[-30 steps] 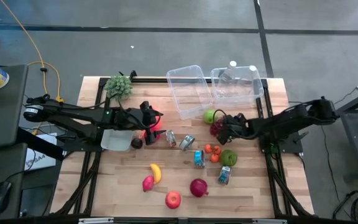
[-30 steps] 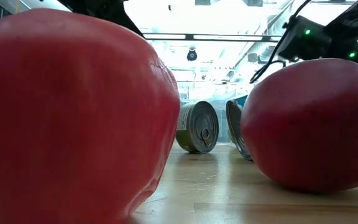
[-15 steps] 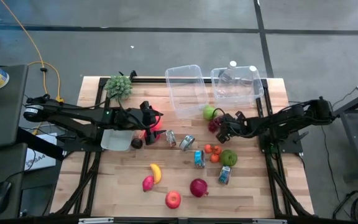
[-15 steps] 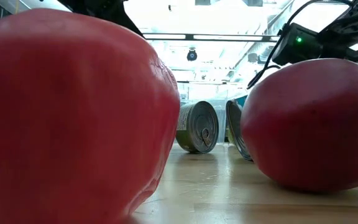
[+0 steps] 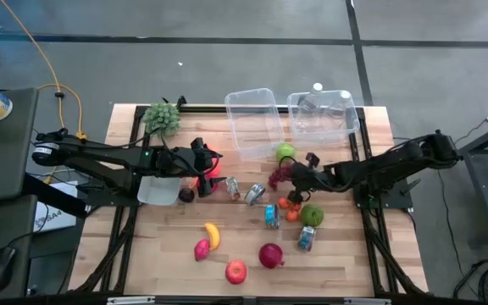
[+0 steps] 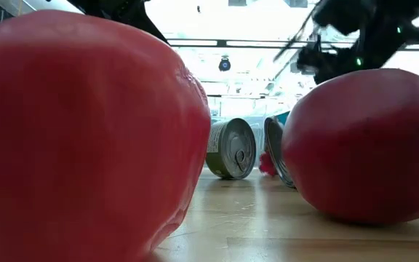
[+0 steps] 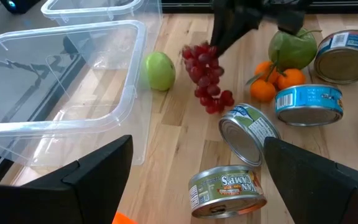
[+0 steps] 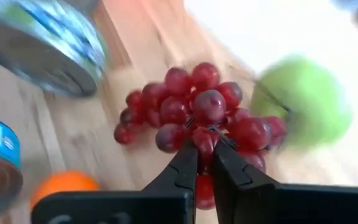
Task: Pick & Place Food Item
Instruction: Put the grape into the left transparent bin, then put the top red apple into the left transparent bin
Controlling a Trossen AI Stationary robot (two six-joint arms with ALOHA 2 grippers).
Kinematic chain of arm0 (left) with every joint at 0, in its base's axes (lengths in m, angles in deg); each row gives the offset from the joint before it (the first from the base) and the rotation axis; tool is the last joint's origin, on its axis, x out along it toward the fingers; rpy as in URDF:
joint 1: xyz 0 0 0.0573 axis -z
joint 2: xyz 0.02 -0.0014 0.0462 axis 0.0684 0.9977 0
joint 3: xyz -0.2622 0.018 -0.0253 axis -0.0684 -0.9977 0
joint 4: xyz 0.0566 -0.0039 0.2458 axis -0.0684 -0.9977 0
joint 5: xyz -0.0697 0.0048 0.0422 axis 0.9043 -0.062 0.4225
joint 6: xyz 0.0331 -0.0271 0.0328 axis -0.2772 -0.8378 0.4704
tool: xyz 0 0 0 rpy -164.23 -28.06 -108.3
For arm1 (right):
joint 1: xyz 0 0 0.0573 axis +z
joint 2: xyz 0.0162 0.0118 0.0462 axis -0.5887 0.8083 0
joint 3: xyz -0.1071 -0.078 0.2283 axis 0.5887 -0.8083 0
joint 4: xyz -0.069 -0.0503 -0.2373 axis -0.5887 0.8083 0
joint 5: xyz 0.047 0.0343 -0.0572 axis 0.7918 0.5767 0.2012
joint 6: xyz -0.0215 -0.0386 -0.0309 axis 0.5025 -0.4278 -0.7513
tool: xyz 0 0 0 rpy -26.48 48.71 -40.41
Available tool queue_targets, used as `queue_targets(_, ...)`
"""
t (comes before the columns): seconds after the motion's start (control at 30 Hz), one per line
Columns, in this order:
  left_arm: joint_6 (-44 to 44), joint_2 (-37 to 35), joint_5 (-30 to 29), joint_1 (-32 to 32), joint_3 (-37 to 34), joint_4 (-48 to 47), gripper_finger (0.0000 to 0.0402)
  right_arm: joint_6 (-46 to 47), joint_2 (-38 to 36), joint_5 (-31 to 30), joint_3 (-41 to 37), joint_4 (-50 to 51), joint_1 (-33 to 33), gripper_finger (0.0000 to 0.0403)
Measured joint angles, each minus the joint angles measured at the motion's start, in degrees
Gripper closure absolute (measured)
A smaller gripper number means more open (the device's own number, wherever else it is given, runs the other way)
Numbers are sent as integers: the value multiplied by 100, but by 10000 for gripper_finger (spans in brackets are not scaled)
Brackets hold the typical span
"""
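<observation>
Across the counter (image 5: 176, 254), two bins (image 5: 252, 119) sat at upper centre. The right tool (image 8: 205, 151) pinched the grapes (image 7: 205, 78) by the stem mid-frame, above the cans (image 7: 247, 134); a jerk might shed berries. The left tool (image 5: 203, 163) idled, open

**Crowded middle, clear front corners**

My right gripper (image 5: 293, 174) holds the red grapes (image 5: 280, 172) over the counter (image 5: 346, 254), hemmed in closely. A green apple (image 5: 285, 152) sits just beside them toward the two clear bins (image 5: 252, 121). Tipped cans (image 5: 255, 194) lie on the left-arm side, and the oranges (image 5: 291, 206) with a second green fruit (image 5: 312, 214) sit toward the front. I see bare wood at the front corners, and between the banana (image 5: 213, 235) and the cans.
</observation>
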Motion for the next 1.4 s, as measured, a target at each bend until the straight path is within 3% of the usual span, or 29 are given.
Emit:
queue_targets(0.2,0,0,0,2,0,-4,50,-1153,-9,-290,709,-225,-24,397)
queue_targets(0.37,0,0,0,2,0,-2,50,-2220,-15,-366,991,-1014,-19,398)
queue_targets(0.6,-48,0,0,0,0,-4,50,-3416,-11,-935,1077,-2404,-289,399)
queue_targets(0.7,-81,0,0,2,0,-9,50,-3474,-5,-792,1077,-2553,-669,399)
queue_targets(0.87,-162,0,-5,71,0,-28,50,-3176,187,183,1075,-2562,-1345,388)
queue_targets(0.97,-175,0,-5,133,0,-26,50,-3225,383,574,1073,-2771,-1591,369)
queue_targets(1.13,-203,0,-2,203,0,-28,50,-3462,643,620,1075,-3073,-1756,320)
queue_targets(1.4,-447,0,0,369,0,-154,50,-3804,747,616,1075,-3389,-1763,193)
